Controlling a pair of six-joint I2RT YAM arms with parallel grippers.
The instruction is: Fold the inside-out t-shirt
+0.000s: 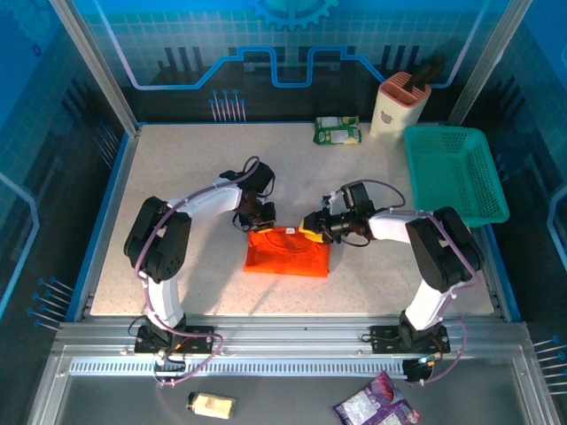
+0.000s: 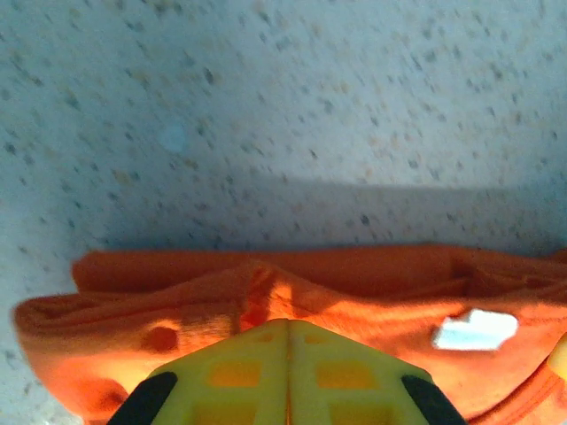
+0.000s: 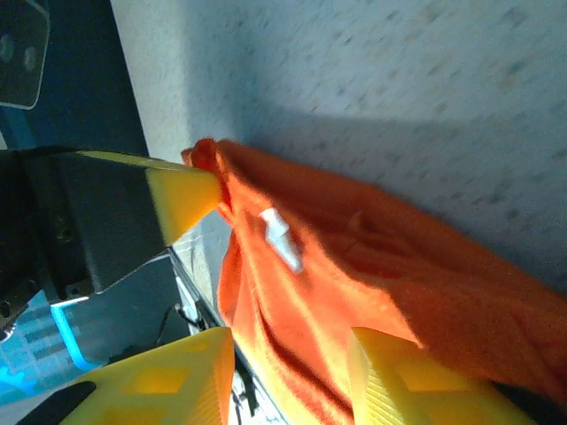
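A pale holder (image 1: pixel 399 106) at the back has dark handles in it, near a teal basket (image 1: pixel 456 173). The orange t-shirt (image 1: pixel 288 251) lies in the middle of the counter (image 1: pixel 177 177), long side left to right, tag by the far edge. The left fingers (image 2: pixel 239 372) pinch that edge tight. The right fingers (image 3: pixel 177 385) stand half open at its right end.

Basket (image 1: pixel 456 173) right of t-shirt (image 1: pixel 288 251)

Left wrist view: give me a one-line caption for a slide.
Left gripper shut on the edge of the orange t-shirt, white tag showing, on the speckled table.
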